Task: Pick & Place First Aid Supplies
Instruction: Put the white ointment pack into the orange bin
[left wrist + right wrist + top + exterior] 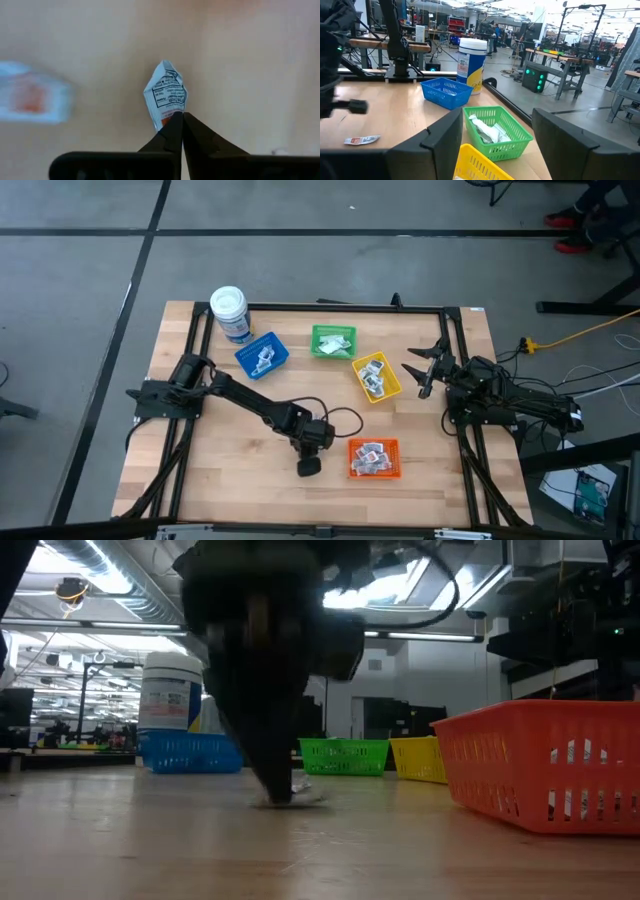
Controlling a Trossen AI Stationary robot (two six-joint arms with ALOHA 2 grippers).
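Seen from above, the left arm reaches from the left edge of the wooden table (200, 490) diagonally toward the lower middle of the frame, its wrist bent so the left gripper (309, 467) points down at the boards just left of the orange bin (373, 458). Its fingers are pinched together on one small white packet (166, 95), which stands crumpled at the fingertips against the tabletop. More packets lie in the orange bin, the yellow bin (377, 376), the green bin (333, 341) and the blue bin (262, 355) across the middle of the table. A white-lidded jar (230, 312) stands at the upper left. The right arm rests at the right edge, the right gripper (424, 370) spread wide and holding nothing, just right of the yellow bin.
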